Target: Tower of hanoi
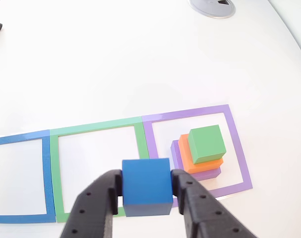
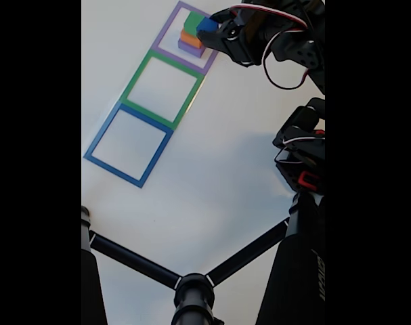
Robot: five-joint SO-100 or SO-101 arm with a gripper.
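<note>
My black gripper [image 1: 147, 191] is shut on the blue cube [image 1: 146, 186], held above the table near the border between the green and purple outlines. The same blue cube [image 2: 207, 26] shows in the fixed view, in the gripper [image 2: 212, 28], just beside the stack. Inside the purple outline [image 1: 239, 148] stands a stack: the purple flat block [image 1: 176, 154] at the bottom, the orange block [image 1: 185, 151] on it, the green block [image 1: 207, 143] on top. In the fixed view the stack [image 2: 190, 37] is partly hidden by the cube.
A green outline [image 1: 53, 163] and a blue outline [image 1: 46, 173] lie left of the purple one, with nothing inside. A grey round grommet [image 1: 212, 7] sits at the table's far edge. A black tripod [image 2: 191, 288] crosses the fixed view's foreground.
</note>
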